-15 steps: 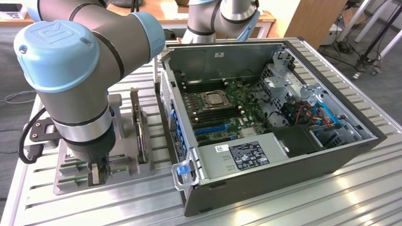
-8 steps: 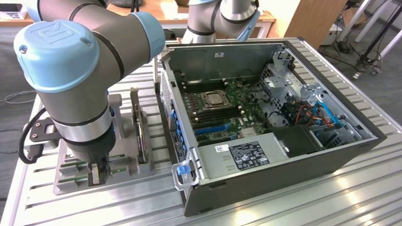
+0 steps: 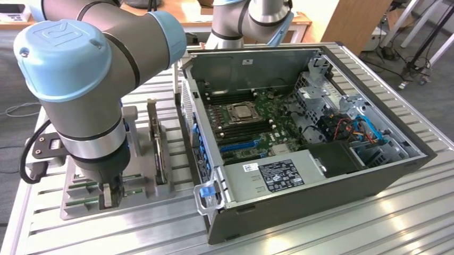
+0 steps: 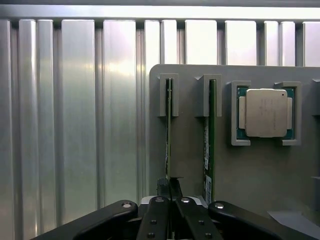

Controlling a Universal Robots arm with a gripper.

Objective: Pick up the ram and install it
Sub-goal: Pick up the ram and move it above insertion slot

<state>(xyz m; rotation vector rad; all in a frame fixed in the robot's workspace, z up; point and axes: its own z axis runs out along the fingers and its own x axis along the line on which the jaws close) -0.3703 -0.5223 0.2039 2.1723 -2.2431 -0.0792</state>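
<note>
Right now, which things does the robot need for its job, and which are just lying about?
For the job: gripper, shut on the ram; open computer case.
Lying about: other ram stick; processor chip.

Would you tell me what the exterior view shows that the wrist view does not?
Exterior view: the open computer case with its motherboard, and the arm. Wrist view: the processor seated in a pocket. Both: the gripper, shut on the ram, the gray tray and the slatted table.
</note>
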